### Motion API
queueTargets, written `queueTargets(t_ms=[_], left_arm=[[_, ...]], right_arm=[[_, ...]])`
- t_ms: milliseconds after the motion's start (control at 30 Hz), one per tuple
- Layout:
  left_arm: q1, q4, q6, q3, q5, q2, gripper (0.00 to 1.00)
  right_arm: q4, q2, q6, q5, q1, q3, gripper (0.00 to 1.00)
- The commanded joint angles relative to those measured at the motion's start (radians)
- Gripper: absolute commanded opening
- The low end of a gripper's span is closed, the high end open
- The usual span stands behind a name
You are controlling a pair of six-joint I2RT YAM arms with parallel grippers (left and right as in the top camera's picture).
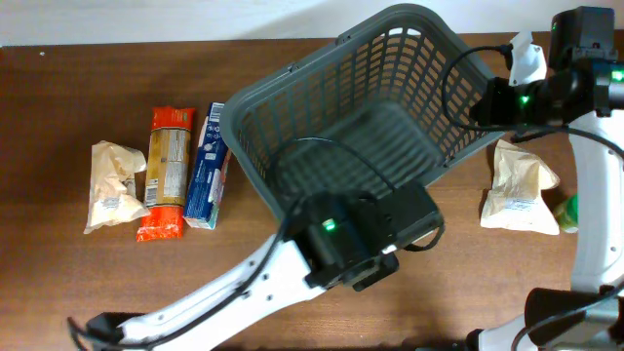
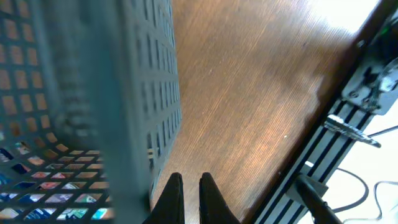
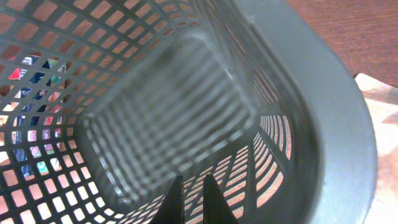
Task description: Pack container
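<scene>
The container (image 1: 390, 58), a large dark grey lattice basket, stands on the wooden table at centre right. Nothing shows inside it. My left gripper (image 2: 189, 182) is shut and empty, just outside the basket's near wall (image 2: 146, 93), high over the table. Its wrist (image 1: 361, 234) covers the basket's front corner in the overhead view. My right gripper (image 3: 193, 183) is shut and empty, pointing down into the basket past its right rim (image 3: 339, 106). Its wrist (image 1: 517, 97) hangs at the basket's right edge.
Left of the basket lie a beige bag (image 1: 112, 185), an orange packet (image 1: 166, 171) and a blue and white carton (image 1: 207, 166). A second beige bag (image 1: 517, 185) and a green item (image 1: 567, 210) lie to the right. A metal frame (image 2: 354, 118) borders the table.
</scene>
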Motion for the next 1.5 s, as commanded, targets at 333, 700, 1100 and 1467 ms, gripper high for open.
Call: queueTargets(t_ms=[333, 700, 1100, 1467], left_arm=[[0.153, -0.003, 0.071, 0.006, -0.071, 0.05, 0.02], [0.328, 0.042, 0.14, 0.006, -0.07, 0.05, 0.02], [0.481, 0.061, 0.158, 0.006, -0.051, 0.05, 0.02], [0.553, -0.059, 0.025, 0.049, -0.123, -0.214, 0.02]], right_arm=[[-0.029, 0.006, -0.011, 0.02, -0.006, 0.008, 0.04], [-0.078, 0.006, -0.011, 0.039, -0.005, -0.002, 0.04], [-0.059, -0.001, -0.011, -0.008, -0.006, -0.032, 0.04], [-0.027, -0.05, 0.089, 0.017, -0.1, 0.316, 0.04]])
